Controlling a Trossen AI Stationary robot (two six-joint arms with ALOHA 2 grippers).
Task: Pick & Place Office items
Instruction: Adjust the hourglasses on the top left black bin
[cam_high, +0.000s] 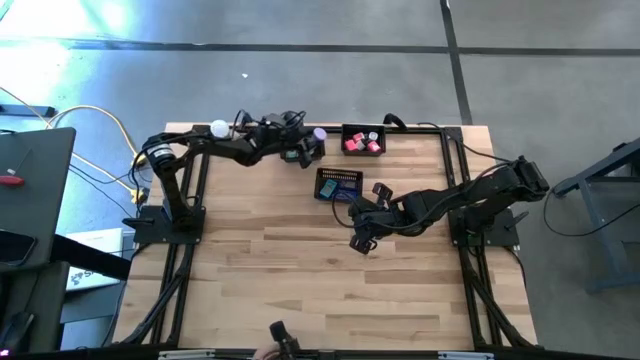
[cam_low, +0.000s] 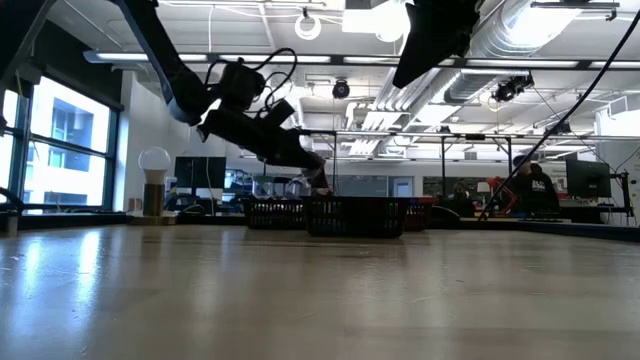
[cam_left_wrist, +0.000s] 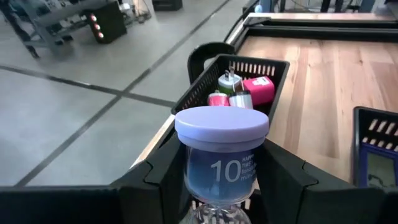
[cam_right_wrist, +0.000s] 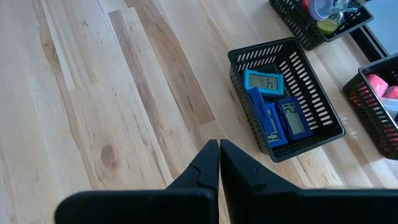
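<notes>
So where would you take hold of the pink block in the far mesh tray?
By its upper part, coming from above. The pink block sits in the black mesh tray with small chargers packed beside it, and the tray's walls block its sides; only its top looks free, so a narrow claw across it seems best.

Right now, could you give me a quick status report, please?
Left gripper shut on lavender-capped timer, near the pink-item tray. Right gripper shut, empty, beside the blue-item tray. Path clear.

Lavender-capped timer (cam_left_wrist: 221, 149) upright in left hand (cam_left_wrist: 217, 180), pink items (cam_left_wrist: 249, 90) (mesh tray), blue timers (cam_right_wrist: 273, 109) in another.
</notes>
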